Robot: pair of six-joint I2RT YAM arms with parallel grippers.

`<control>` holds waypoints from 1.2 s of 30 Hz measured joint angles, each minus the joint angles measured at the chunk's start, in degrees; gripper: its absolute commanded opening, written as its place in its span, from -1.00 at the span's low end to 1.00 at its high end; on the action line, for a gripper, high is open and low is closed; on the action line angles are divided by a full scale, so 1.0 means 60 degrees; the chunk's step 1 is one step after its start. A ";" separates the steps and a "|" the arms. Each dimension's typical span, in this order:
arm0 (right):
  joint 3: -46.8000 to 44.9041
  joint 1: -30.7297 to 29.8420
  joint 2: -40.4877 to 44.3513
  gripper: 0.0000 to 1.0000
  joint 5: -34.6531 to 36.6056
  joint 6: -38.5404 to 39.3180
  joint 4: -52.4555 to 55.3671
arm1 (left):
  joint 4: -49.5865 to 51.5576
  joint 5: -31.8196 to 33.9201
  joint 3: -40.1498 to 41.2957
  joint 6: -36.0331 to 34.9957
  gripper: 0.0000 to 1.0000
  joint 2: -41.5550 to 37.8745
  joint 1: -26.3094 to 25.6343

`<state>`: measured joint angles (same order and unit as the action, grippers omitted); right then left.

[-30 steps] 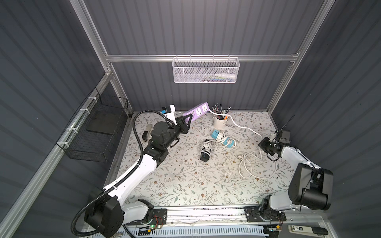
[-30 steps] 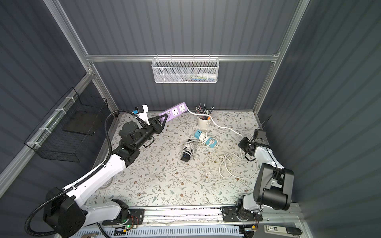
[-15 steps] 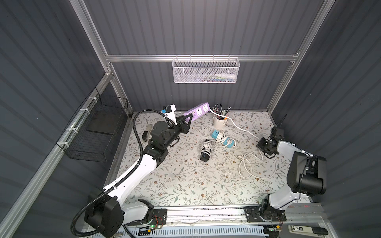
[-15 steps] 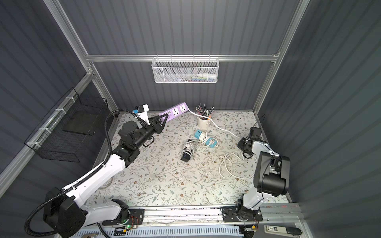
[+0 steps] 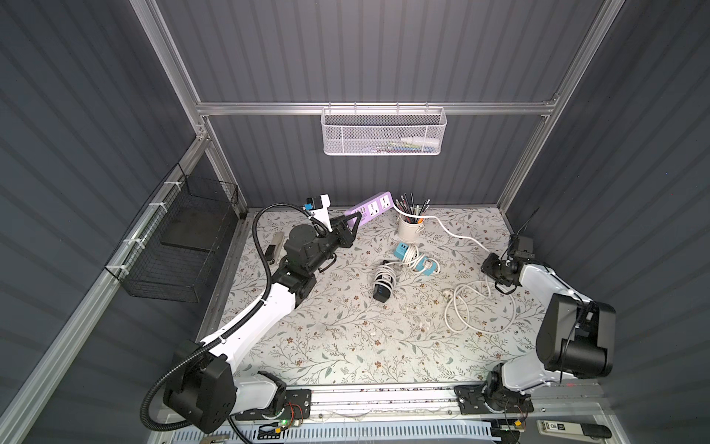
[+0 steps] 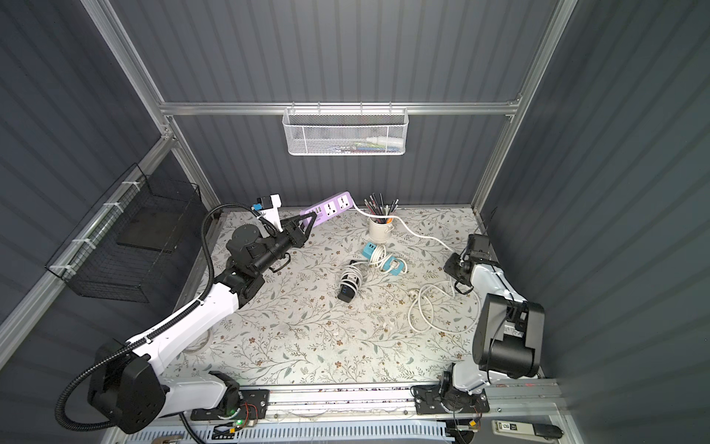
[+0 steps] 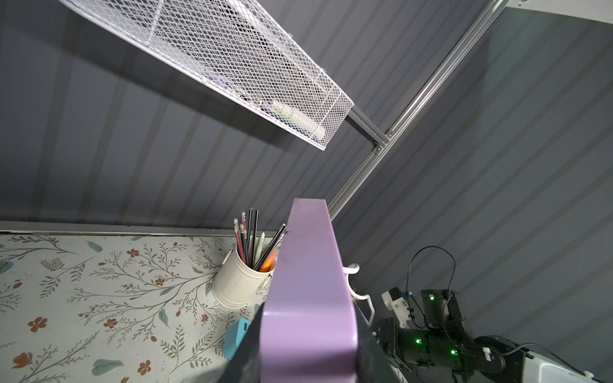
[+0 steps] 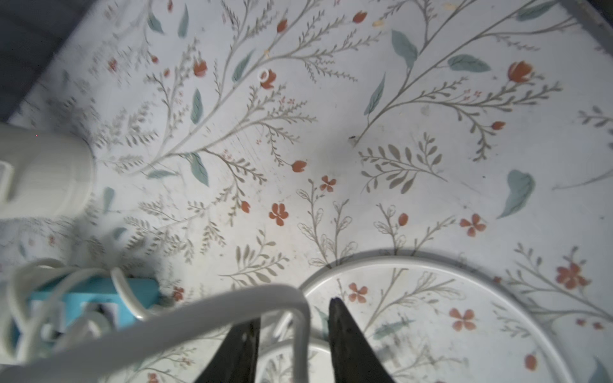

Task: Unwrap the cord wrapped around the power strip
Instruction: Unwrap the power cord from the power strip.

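Purple power strip [image 5: 370, 207] held tilted above the surface [image 5: 345, 338] near the back wall in both top views, left tool [image 5: 356, 220] clamped on its near end. White cord [image 5: 457, 232] runs right to the right tool [image 5: 487, 267].
Left wrist: power strip [image 7: 308, 298] gripped tight.
Right wrist: jaws parted, cord [image 8: 199, 318] passing loosely between.

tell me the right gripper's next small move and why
Probably lift the right gripper clear of the cord: its jaws stand open around it, and the cord already runs unwrapped from the strip held in the shut left gripper.
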<state>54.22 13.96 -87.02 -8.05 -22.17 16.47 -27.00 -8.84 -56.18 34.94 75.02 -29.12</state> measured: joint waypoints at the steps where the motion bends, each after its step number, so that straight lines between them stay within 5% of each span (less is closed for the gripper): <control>1: 0.0000 -0.0004 0.0175 0.24 -0.0025 0.0029 0.0015 | 0.0000 -0.0044 0.0000 0.0018 -1.00 0.0040 0.0000; 7: 0.0000 -0.0015 0.1220 0.97 -0.0291 0.0095 0.0182 | 0.0255 -0.0149 -0.0011 0.0022 -1.00 0.0127 0.0000; 15: 0.0186 -0.0423 0.2517 0.98 -0.0521 0.0237 0.0554 | 0.0663 -0.0146 -0.0426 -0.0138 -1.00 0.0404 0.0000; 23: 0.0648 -0.1858 0.3741 0.98 -0.0648 0.1235 0.0313 | 0.1552 -0.0492 -0.1137 -0.0324 -1.00 0.0889 0.0000; 36: 0.1639 -0.3931 0.3359 0.98 -0.3450 0.3963 -0.1144 | 0.4834 -0.1763 -0.3588 -0.1508 -1.00 0.1217 0.0000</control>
<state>64.05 -9.63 -66.87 -28.75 1.61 9.61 2.00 -19.42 -77.71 25.89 82.32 -29.12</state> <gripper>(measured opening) 0.991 0.329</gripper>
